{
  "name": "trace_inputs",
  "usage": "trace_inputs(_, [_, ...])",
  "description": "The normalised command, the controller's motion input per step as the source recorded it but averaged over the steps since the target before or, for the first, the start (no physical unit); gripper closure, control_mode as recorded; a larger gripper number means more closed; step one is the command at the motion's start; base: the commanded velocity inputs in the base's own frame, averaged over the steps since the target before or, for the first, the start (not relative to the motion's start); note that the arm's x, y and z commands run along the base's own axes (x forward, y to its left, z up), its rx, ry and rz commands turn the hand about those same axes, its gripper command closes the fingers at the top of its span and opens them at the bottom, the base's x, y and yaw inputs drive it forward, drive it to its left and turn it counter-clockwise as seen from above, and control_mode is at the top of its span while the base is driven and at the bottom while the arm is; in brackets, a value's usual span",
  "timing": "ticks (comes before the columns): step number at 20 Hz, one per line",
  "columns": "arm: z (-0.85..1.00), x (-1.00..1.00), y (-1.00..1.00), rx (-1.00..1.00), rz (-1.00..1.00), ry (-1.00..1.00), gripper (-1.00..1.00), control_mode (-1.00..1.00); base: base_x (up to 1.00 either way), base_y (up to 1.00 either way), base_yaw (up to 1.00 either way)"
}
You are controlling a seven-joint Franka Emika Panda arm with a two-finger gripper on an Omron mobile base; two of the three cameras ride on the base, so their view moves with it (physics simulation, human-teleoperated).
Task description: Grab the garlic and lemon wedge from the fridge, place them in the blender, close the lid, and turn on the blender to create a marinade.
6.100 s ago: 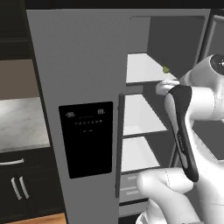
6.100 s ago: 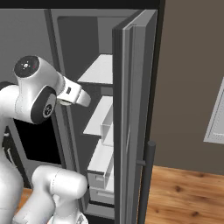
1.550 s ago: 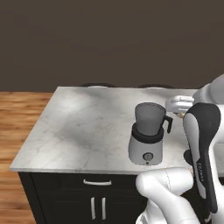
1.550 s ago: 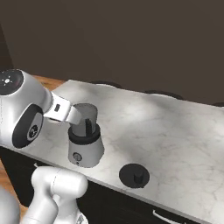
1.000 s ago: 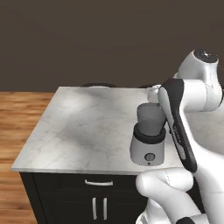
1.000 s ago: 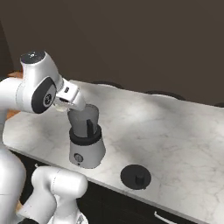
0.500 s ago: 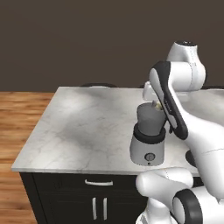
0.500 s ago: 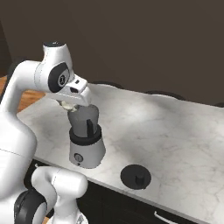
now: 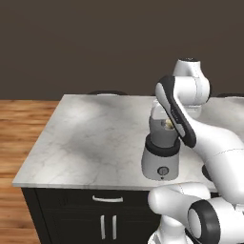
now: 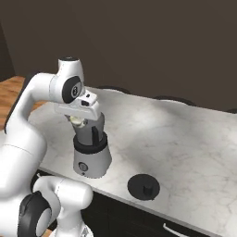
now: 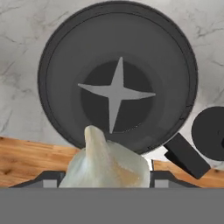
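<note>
- Pale, papery garlic [image 11: 107, 161] sits pinched between the two fingers of the gripper [image 11: 105, 174], which now hangs straight above the open blender [image 11: 117, 78]; a second and a half ago the hand was still a little higher.
- Looking down from the hand, the jar's mouth is a dark ring with a grey four-point blade at its centre, and the garlic bulb lies at six o'clock of that ring.
- From the base views, the arm has come down, so the gripper [image 10: 79, 121] is just at the jar's rim.
- Black and round, the lid [image 10: 144, 187] lies on the marble counter [image 10: 185, 143], at four o'clock of the blender base and apart from it.
- Judging from this, the garlic is ready to drop; the lemon wedge, the lid and the knob remain to be handled.
</note>
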Motion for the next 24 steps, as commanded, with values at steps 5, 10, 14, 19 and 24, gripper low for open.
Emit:
trace_inputs(5, [-0.16,0.36,0.0,0.0,0.0,-0.05,-1.0,-1.0,0.0,0.0,0.0])
trace_inputs(10, [0.0,0.4,0.0,0.0,0.0,-0.04,-1.0,-1.0,0.0,0.0,0.0])
trace_inputs(14, [0.08,0.26,-0.03,0.04,0.0,-0.02,-1.0,-1.0,0.0,0.0,0.0])
trace_inputs(19, [0.23,0.14,0.0,0.05,0.0,-0.01,-1.0,-1.0,0.0,0.0,0.0])
trace_inputs(24, [0.37,-0.64,0.0,0.01,0.0,0.0,-1.0,-1.0,0.0,0.0,0.0])
